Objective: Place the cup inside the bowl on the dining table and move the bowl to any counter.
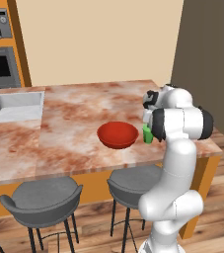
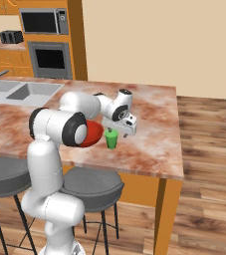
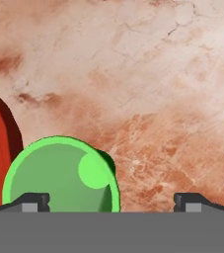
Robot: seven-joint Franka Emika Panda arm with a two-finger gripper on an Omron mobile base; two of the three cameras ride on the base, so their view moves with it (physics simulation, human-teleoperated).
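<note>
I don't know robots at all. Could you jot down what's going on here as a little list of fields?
Setting: simulated kitchen, dining table with grey stools
Cup: green cup, upright on the table, empty
Bowl: red bowl beside the cup, empty
Gripper: gripper open, above the cup, off-centre over it
Holding: nothing
Sink: grey sink at the table's far end
Task progress: cup not yet in bowl

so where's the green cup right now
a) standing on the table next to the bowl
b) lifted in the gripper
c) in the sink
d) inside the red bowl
a: the cup stands upright on the dining table just beside the bowl, under the open gripper, whose fingertips are spread wide in the hand view and not closed on it.
</note>
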